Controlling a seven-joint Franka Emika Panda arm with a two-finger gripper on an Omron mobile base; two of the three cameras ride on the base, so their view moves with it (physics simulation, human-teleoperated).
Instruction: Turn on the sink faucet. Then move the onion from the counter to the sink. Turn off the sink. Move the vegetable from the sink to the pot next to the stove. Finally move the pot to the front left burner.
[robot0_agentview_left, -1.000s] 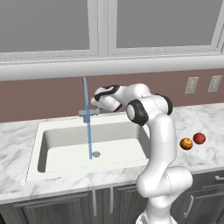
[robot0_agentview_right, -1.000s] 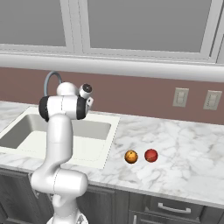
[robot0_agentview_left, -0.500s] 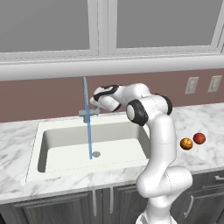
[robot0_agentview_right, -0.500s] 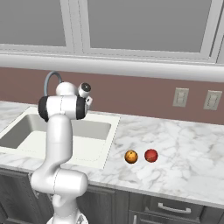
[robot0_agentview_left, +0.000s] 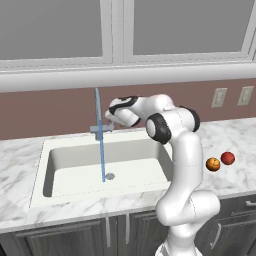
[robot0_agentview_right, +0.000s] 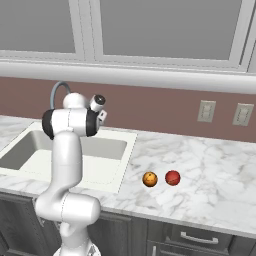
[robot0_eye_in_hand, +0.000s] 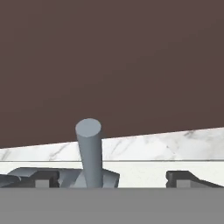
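The sink faucet (robot0_agentview_left: 98, 107) stands behind the sink (robot0_agentview_left: 70, 165), and a thin blue stream of water (robot0_agentview_left: 102, 155) falls to the drain. My gripper (robot0_agentview_left: 109, 119) hovers just right of the faucet at lever height. In the hand view the gripper (robot0_eye_in_hand: 113, 179) is open, its fingertips (robot0_eye_in_hand: 43, 178) set wide apart. The grey faucet lever (robot0_eye_in_hand: 90, 153) rises between them, closer to the left one, and neither finger presses on it. The onion (robot0_agentview_left: 228, 158) (robot0_agentview_right: 172, 177), a glossy red ball, rests on the counter (robot0_agentview_left: 235, 137) to the right of the sink.
An orange ball with dark stripes (robot0_agentview_left: 213, 164) (robot0_agentview_right: 150, 179) lies just left of the onion. A brown backsplash with two wall outlets (robot0_agentview_right: 206, 111) runs behind the counter, under the window sill. Dark cabinet fronts (robot0_agentview_right: 190, 237) sit below the counter edge.
The fingers have spread apart off the faucet lever. The arm, both balls and the running water stay as they were.
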